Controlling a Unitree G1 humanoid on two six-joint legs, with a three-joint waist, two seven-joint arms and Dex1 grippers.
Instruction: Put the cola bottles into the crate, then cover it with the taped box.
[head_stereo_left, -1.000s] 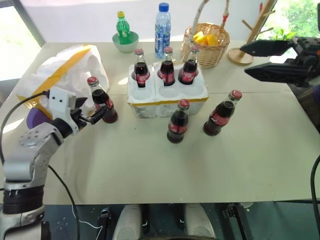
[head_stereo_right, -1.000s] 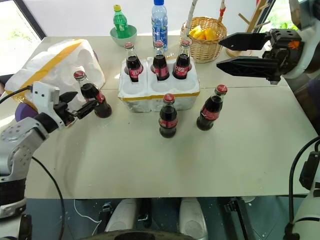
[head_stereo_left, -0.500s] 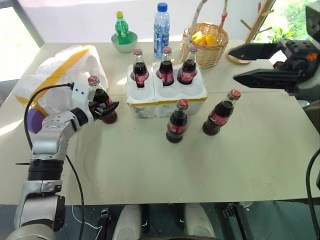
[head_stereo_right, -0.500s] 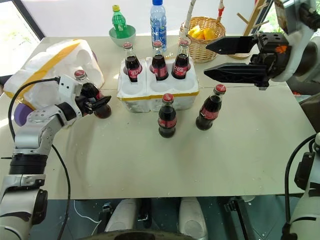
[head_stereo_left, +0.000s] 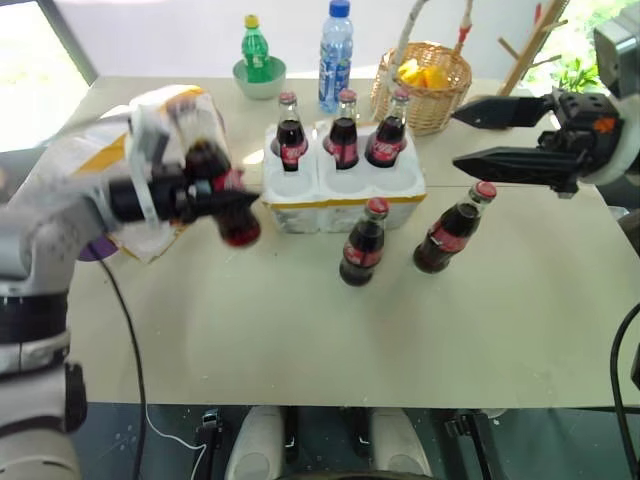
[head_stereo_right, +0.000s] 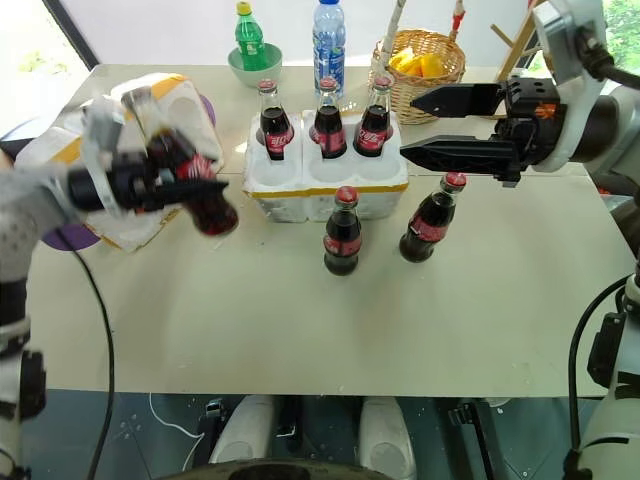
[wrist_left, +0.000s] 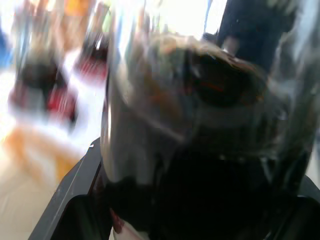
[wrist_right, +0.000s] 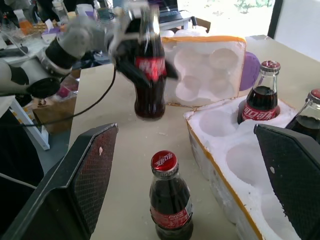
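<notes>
Three cola bottles (head_stereo_left: 343, 143) already fill the crate (head_stereo_left: 345, 182) beside our left gripper (head_stereo_left: 225, 200), which clamps a fourth bottle (head_stereo_right: 192, 180) aloft for loading, while our right gripper (head_stereo_right: 425, 125) waits wide open, empty.

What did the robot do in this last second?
The left gripper closed on a cola bottle beside the taped box and lifted it off the table, swinging it toward the crate. The right gripper stayed open above the table. The three crated bottles and two standing ones kept their places.
</notes>
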